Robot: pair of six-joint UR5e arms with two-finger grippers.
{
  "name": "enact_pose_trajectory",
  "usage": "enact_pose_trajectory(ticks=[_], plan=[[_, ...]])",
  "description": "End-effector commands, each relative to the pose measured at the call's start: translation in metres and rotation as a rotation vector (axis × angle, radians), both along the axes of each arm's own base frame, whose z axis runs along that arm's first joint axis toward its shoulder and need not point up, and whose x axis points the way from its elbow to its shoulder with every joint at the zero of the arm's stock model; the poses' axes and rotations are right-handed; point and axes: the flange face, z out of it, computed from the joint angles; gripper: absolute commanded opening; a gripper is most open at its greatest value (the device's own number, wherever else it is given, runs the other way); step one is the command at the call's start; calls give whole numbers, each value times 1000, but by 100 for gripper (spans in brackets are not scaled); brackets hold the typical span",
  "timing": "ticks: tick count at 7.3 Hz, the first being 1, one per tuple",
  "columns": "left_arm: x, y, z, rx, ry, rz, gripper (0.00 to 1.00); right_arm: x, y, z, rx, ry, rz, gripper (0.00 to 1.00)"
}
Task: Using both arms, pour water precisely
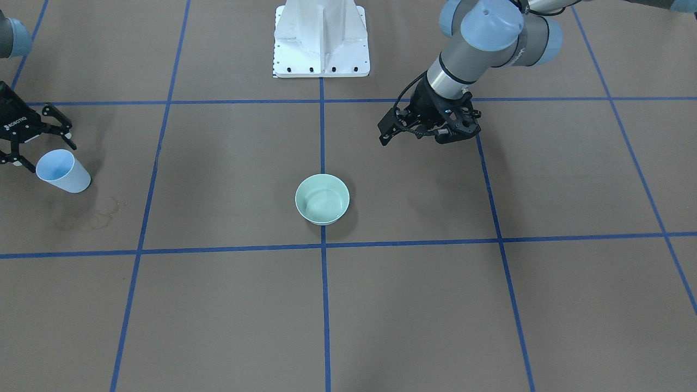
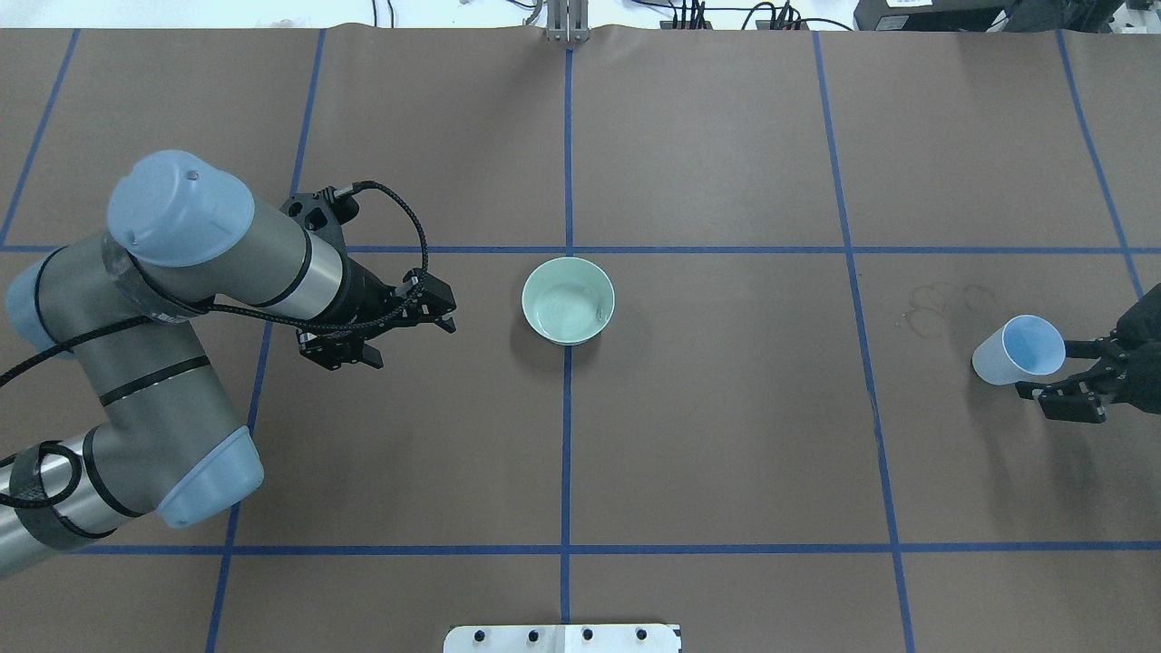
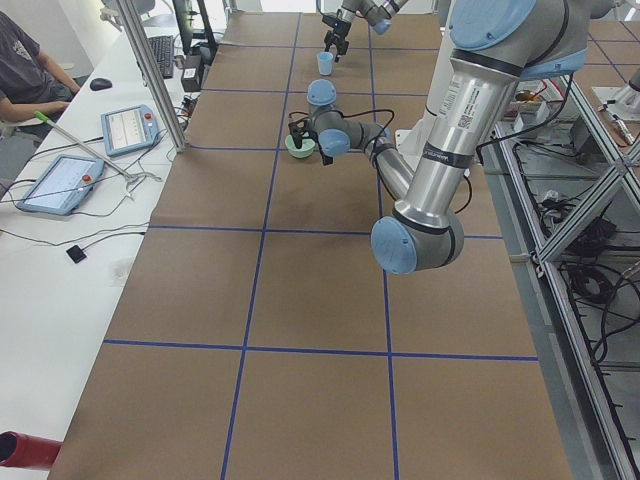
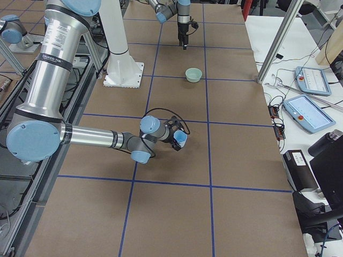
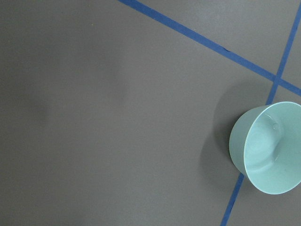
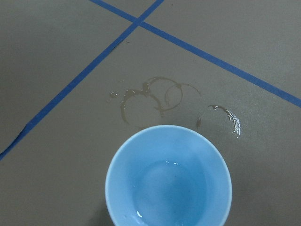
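A mint-green bowl (image 1: 322,199) (image 2: 569,301) stands at the table's centre on a blue tape line. Ripples and a glint of water (image 2: 573,310) show in it. My left gripper (image 2: 340,352) (image 1: 456,132) hangs empty beside the bowl, a hand's width away, and looks open. The bowl (image 5: 268,150) sits at the lower right of the left wrist view. A light blue cup (image 1: 66,175) (image 2: 1000,360) stands upright at my far right. My right gripper (image 1: 48,154) (image 2: 1046,367) is open, its fingertips flanking the cup with a gap. A little water (image 6: 170,190) lies in the cup's bottom.
Wet ring stains (image 6: 150,96) (image 2: 934,304) mark the brown mat just beyond the cup. The white bolted pedestal (image 1: 321,43) stands at my base. Blue tape lines grid the mat. Tablets (image 3: 128,125) and a seated person (image 3: 22,70) are at the far side bench.
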Motion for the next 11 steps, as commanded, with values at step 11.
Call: enact_pose_trajectory(ticks=[11], plan=[[-2,-1,-2,1,4,-4,100,-17,-10,-1,20,-53,57,96]])
